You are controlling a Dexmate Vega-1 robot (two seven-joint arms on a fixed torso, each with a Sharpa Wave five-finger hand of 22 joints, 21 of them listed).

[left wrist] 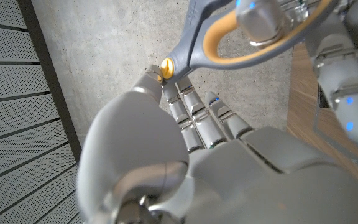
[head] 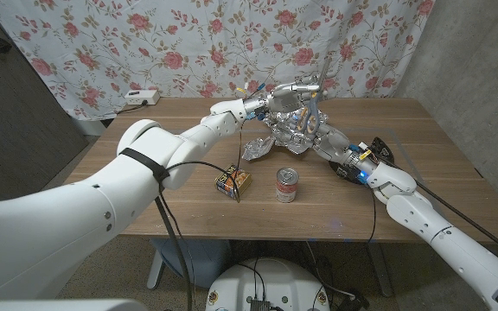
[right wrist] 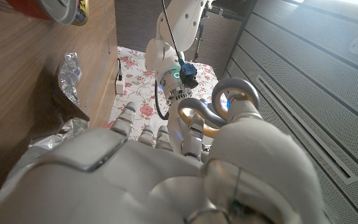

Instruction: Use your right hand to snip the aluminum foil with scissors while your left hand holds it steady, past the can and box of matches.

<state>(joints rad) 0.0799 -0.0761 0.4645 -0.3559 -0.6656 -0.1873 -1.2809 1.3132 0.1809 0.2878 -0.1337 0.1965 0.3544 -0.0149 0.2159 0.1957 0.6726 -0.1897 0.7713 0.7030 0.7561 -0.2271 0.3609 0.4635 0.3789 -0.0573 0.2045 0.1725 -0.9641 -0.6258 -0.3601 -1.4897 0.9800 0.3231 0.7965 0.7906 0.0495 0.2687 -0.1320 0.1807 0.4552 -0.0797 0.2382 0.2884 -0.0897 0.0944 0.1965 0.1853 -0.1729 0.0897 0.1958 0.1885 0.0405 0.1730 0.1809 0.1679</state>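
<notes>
Your right hand (head: 308, 114) is raised over the far middle of the wooden counter (head: 439, 155), and it grips the scissors (head: 316, 102): the right wrist view shows its fingers (right wrist: 143, 132) threaded through the grey handle loops with their yellow lining (right wrist: 229, 99), and the left wrist view shows the same handles and the yellow pivot screw (left wrist: 166, 67) just beyond your left hand's fingers (left wrist: 194, 115). Your left hand (head: 266, 105) is up at the same spot, holding the scissors near the pivot, above the aluminum foil (head: 275, 134), a crumpled silver sheet that lies on the counter beneath the two hands. From the left wrist view your left hand seems closed on the scissors near the yellow pivot screw. The scissor blades are lost to view, so whether they are apart or together is unclear. Nearer to you, well apart from the foil, the box of matches (head: 232, 180) lies on the counter, and just beside it to your right the can (head: 287, 185) stands upright with its red label. A white power strip (head: 141, 98) sits at the far left edge of the counter, before the flowered curtain (head: 188, 43).
</notes>
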